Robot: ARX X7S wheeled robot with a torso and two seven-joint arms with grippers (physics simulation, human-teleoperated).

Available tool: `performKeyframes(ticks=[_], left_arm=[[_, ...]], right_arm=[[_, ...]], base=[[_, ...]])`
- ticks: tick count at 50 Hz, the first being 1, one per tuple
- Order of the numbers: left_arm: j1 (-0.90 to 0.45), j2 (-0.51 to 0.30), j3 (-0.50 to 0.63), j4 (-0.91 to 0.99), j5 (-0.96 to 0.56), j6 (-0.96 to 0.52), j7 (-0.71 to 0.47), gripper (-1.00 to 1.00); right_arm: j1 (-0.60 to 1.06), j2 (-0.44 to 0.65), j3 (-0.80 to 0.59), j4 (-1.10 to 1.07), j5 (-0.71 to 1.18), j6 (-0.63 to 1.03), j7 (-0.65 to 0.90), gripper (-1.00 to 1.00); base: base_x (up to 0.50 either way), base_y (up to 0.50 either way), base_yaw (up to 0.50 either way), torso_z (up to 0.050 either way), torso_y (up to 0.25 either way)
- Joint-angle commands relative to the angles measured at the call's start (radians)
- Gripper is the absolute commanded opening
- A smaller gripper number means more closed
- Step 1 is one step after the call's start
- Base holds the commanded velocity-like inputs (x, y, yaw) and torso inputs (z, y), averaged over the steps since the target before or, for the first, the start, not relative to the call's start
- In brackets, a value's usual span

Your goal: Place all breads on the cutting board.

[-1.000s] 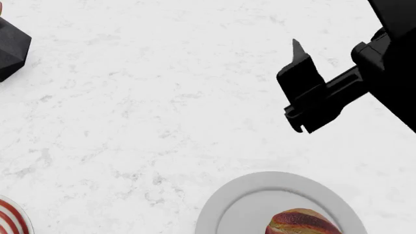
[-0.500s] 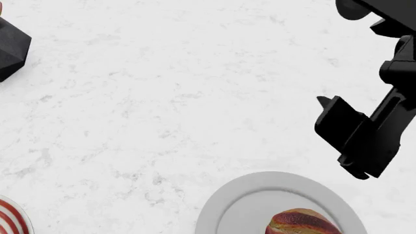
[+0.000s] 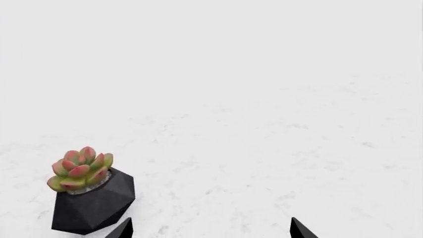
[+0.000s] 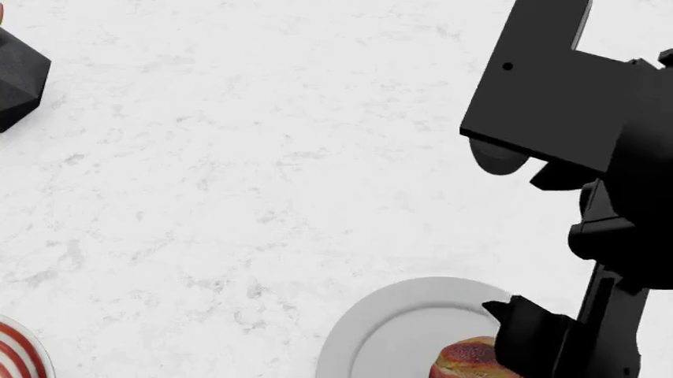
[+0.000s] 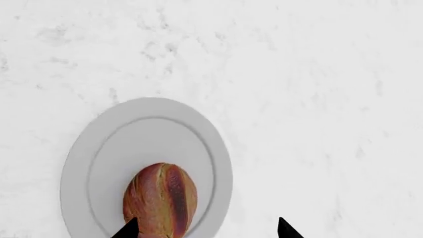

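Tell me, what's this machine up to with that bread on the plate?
The robot's right gripper has swung down over the grey plate, where a striped brown loaf lies. Its fingers are spread apart and hold nothing yet, with the loaf near one of them. The left gripper hangs open over bare white table, beside a small potted succulent. A red-striped plate peeks in at the edge. No cutting board is in sight.
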Motion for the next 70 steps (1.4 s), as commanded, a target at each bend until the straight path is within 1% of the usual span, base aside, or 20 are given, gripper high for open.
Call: performKeyframes(ticks=[1, 3, 4, 5, 10, 15, 24, 29, 35, 42, 43, 56, 70], left_arm=[[0.004, 0.000, 0.003, -0.001, 0.014, 0.003, 0.013, 1.00], [0.003, -0.001, 0.004, 0.000, 0.014, 0.004, 0.014, 1.00], [0.030, 0.005, -0.003, 0.010, 0.029, 0.004, 0.025, 1.00], [0.033, 0.003, -0.006, 0.012, 0.029, 0.006, 0.026, 1.00], [0.052, -0.010, -0.018, 0.023, 0.028, 0.014, 0.027, 1.00], [0.078, -0.023, -0.022, 0.035, 0.027, 0.018, 0.024, 1.00], [0.070, -0.032, -0.011, 0.045, 0.007, 0.035, 0.005, 1.00], [0.099, -0.041, -0.023, 0.058, 0.009, 0.044, 0.009, 1.00], [0.120, -0.049, -0.037, 0.065, 0.014, 0.054, 0.014, 1.00], [0.118, -0.049, -0.032, 0.065, 0.014, 0.058, 0.016, 1.00], [0.090, -0.039, -0.017, 0.052, 0.012, 0.054, 0.016, 1.00], [0.084, -0.026, -0.013, 0.037, 0.045, 0.047, 0.046, 1.00], [0.085, -0.016, -0.007, 0.037, 0.064, 0.052, 0.059, 1.00]], right_arm=[[-0.050, -0.021, -0.003, 0.007, 0.032, -0.023, 0.010, 1.00], [-0.050, -0.021, -0.004, 0.007, 0.032, -0.023, 0.011, 1.00], [-0.122, -0.021, 0.050, 0.013, 0.131, -0.031, 0.102, 1.00], [-0.145, -0.019, 0.055, 0.008, 0.146, -0.034, 0.126, 1.00], [-0.214, -0.019, 0.060, 0.037, 0.172, -0.047, 0.195, 1.00], [-0.255, -0.004, 0.087, 0.035, 0.278, -0.005, 0.295, 1.00], [-0.278, 0.023, 0.067, 0.022, 0.313, 0.033, 0.354, 1.00], [-0.274, 0.039, 0.081, 0.042, 0.355, 0.042, 0.389, 1.00], [-0.309, 0.063, 0.068, 0.038, 0.373, 0.037, 0.443, 1.00], [-0.314, 0.067, 0.059, 0.038, 0.372, 0.029, 0.450, 1.00], [-0.336, 0.064, 0.043, 0.040, 0.321, -0.003, 0.449, 1.00], [-0.357, 0.014, 0.019, 0.120, 0.247, -0.062, 0.415, 1.00], [-0.459, 0.008, -0.029, 0.149, 0.176, -0.160, 0.404, 1.00]], base=[[0.00, 0.00, 0.00, 0.000, 0.000], [0.00, 0.00, 0.00, 0.000, 0.000], [0.00, 0.00, 0.00, 0.000, 0.000], [0.00, 0.00, 0.00, 0.000, 0.000], [0.00, 0.00, 0.00, 0.000, 0.000], [0.00, 0.00, 0.00, 0.000, 0.000], [0.00, 0.00, 0.00, 0.000, 0.000], [0.00, 0.00, 0.00, 0.000, 0.000], [0.00, 0.00, 0.00, 0.000, 0.000], [0.00, 0.00, 0.00, 0.000, 0.000], [0.00, 0.00, 0.00, 0.000, 0.000], [0.00, 0.00, 0.00, 0.000, 0.000], [0.00, 0.00, 0.00, 0.000, 0.000]])
